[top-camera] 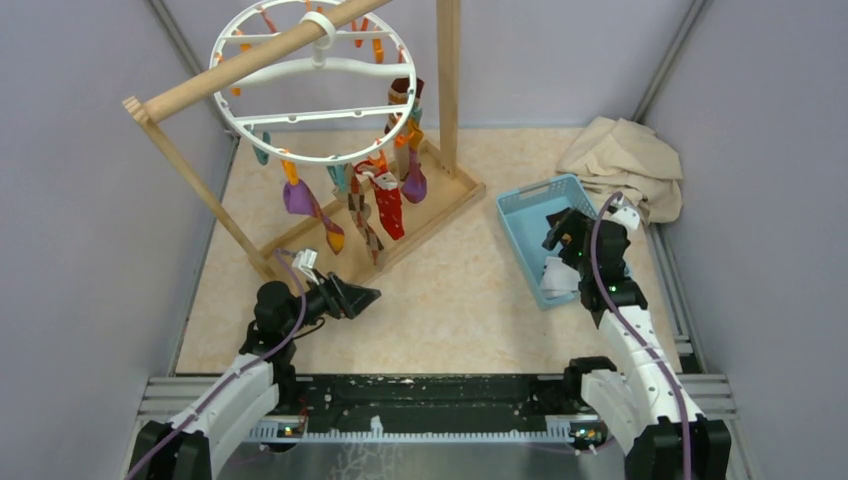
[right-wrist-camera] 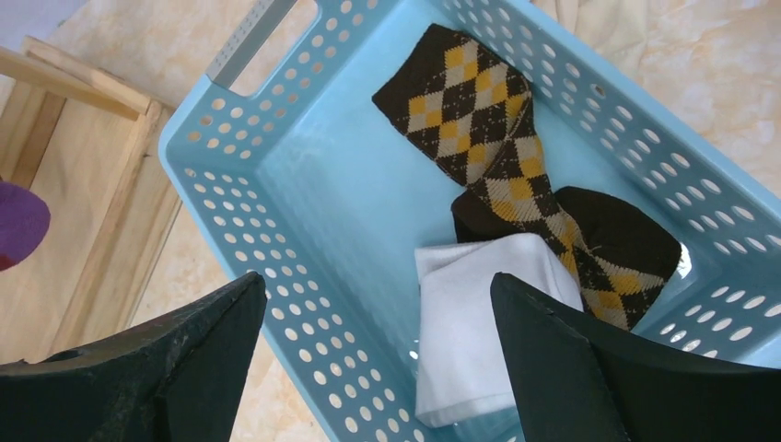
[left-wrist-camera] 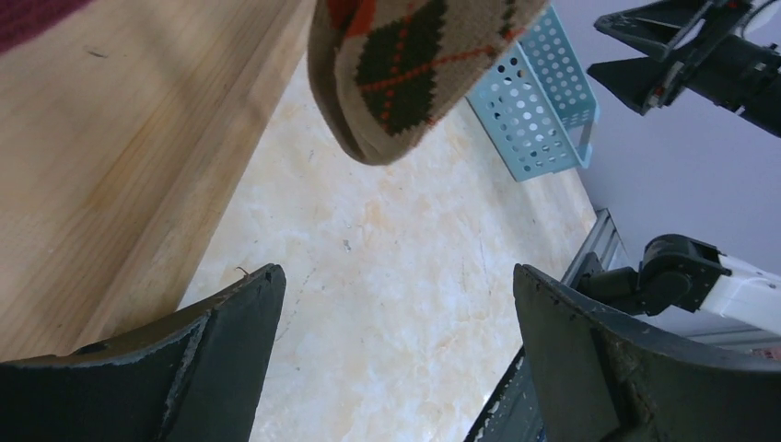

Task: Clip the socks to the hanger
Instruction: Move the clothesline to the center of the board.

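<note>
From overhead, the hanger (top-camera: 320,115) hangs by its hook from the pole of the wooden frame (top-camera: 260,55) at the far left of the counter (top-camera: 450,290). It sits high enough that the hung socks (top-camera: 385,205) dangle freely below the ring, purple, red, orange and check, held up by its pegs. The left gripper (top-camera: 368,295) hovers low just in front of the frame's base, pointing toward those socks, probably placed to help at a peg. The right gripper (top-camera: 558,232) hangs over the blue basket (top-camera: 520,215), which sits to the right beside a beige cloth (top-camera: 625,160) and looks like the source of the next pick. The left wrist camera shows that gripper's jaws spread wide with nothing between them. Above them dangles the toe of a tan check sock (left-wrist-camera: 414,64), knitted with dark green diamonds and thin orange lines, clear of the counter and beside the frame's wooden base. The right wrist camera looks down into the basket, jaws wide and empty above it. Inside lies a dark brown sock (right-wrist-camera: 479,120) with yellow and cream diamonds, twisted over itself; I cannot tell whether it is one or a pair. A plain white sock (right-wrist-camera: 474,322), folded flat, overlaps it. These are not yet clipped, so I judge the task well along but unfinished.
</note>
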Controlling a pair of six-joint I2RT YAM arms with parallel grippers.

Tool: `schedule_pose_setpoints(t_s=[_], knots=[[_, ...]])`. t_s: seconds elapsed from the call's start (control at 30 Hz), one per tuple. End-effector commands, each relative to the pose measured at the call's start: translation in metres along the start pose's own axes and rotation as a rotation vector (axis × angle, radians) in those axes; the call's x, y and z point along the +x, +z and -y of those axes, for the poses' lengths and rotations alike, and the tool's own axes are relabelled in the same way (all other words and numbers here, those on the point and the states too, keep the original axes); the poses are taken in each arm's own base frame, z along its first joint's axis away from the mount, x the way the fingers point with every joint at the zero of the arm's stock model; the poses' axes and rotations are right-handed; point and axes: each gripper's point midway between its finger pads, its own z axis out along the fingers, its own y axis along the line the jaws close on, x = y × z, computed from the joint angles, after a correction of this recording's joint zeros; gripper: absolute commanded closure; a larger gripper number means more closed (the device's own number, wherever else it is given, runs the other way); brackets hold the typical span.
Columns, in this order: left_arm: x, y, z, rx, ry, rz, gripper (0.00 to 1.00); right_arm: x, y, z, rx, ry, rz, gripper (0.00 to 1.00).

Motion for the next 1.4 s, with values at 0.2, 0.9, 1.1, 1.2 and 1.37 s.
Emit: schedule_pose_setpoints(t_s=[0.2,0.9,1.1,1.2,1.37], knots=[[0.005,0.006,-0.029,-0.172,-0.056,-0.066,0.01,-0.028,-0.007,-0.004,-0.003,0.006,0.108,0.14],[-0.054,0.030,-0.018,-0.310,0.103,0.023,0.02,-0.012,0.011,-0.023,-0.103,-0.004,0.037,0.18],[-0.057,0.052,0.001,-0.263,0.239,-0.023,0.02,0.000,0.009,-0.036,-0.193,-0.015,-0.002,0.28],[-0.054,0.063,-0.012,-0.324,0.304,-0.072,0.02,0.006,0.006,-0.036,-0.211,-0.019,-0.016,0.34],[-0.042,0.074,-0.053,-0.513,0.363,-0.187,0.02,0.013,-0.001,-0.045,-0.285,-0.032,-0.033,0.48]])
